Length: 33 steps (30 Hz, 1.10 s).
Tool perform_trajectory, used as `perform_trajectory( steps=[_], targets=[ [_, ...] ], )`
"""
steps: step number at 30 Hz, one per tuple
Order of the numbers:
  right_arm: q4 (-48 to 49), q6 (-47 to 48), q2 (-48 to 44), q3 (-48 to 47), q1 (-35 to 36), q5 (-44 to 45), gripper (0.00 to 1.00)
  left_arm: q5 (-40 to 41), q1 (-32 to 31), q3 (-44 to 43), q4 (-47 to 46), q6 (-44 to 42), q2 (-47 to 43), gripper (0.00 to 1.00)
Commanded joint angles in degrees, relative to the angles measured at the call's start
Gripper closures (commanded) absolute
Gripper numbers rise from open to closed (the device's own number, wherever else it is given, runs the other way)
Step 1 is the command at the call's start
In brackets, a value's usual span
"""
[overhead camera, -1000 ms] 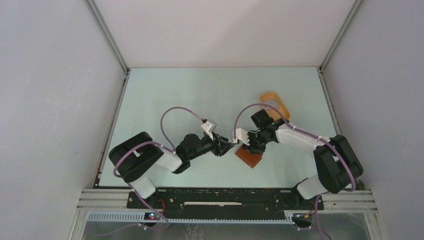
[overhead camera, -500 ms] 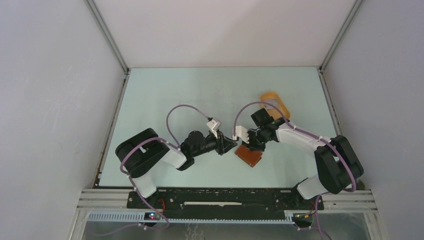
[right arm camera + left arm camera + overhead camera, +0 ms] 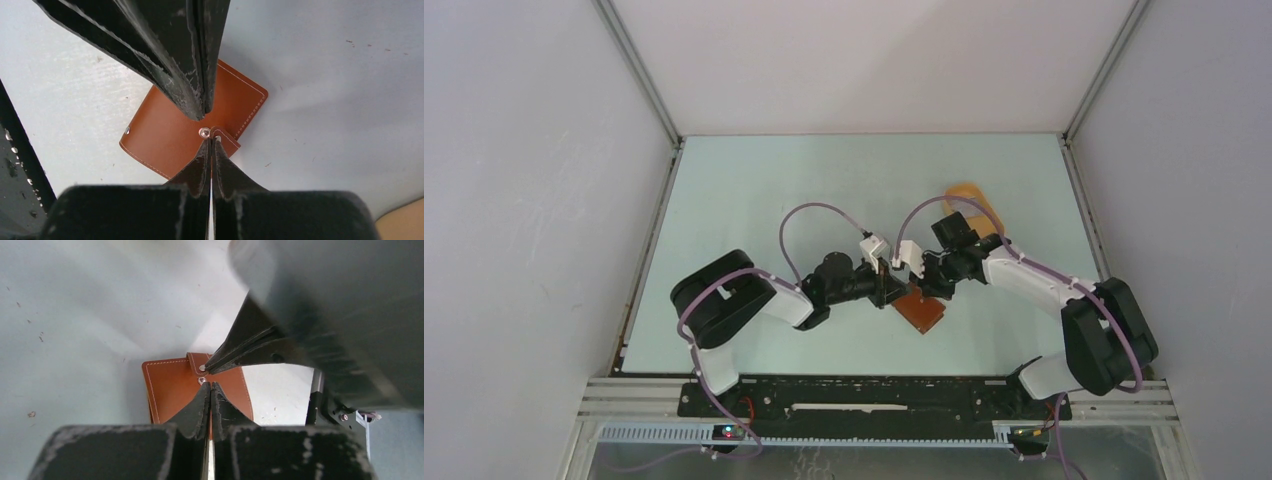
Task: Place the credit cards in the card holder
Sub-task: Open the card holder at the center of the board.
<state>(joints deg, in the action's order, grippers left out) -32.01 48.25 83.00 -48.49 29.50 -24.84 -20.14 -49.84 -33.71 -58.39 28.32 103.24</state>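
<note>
At mid-desk lies the card holder, its snap undone; soft light leather, likely to slide; best taken by its snap tab; left pincer and right pincer both closed, tips meeting there; actual grip unclear.

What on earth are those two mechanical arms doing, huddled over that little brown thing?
Two robot arms lean in over a small reddish-brown leather wallet lying folded on the pale green table. The left gripper and the right gripper are both shut, their tips nearly nose to nose at the wallet's snap button. Whether either one pinches the flap is unclear. No cards show clearly in these views.
</note>
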Motion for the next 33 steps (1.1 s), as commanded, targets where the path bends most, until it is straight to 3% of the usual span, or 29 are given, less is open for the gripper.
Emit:
perform_trajectory(
  steps=[1,12,17,28,33],
  targets=[
    [2.2,-2.7,-2.6,-2.3,-0.9,-2.4,1.00,-0.9,-0.5,-3.9,5.4,-1.7,1.3,0.96],
    [4.2,-6.8,-3.0,-2.7,-3.3,-0.5,1.00,-0.6,-0.6,-6.7,10.2,-2.1,2.7,0.98],
    [3.6,-10.8,-3.3,-3.7,-7.3,-5.1,1.00,1.9,-0.6,-4.5,9.0,-2.6,0.5,0.93],
    [4.0,-18.4,-7.2,-4.8,-11.6,-15.8,1.00,6.2,-0.1,2.4,-0.5,-1.6,-3.8,0.48],
    [3.7,-19.3,-7.9,-4.8,-12.2,-19.0,1.00,6.8,0.9,6.5,-7.4,0.1,-5.1,0.39]
  ],
)
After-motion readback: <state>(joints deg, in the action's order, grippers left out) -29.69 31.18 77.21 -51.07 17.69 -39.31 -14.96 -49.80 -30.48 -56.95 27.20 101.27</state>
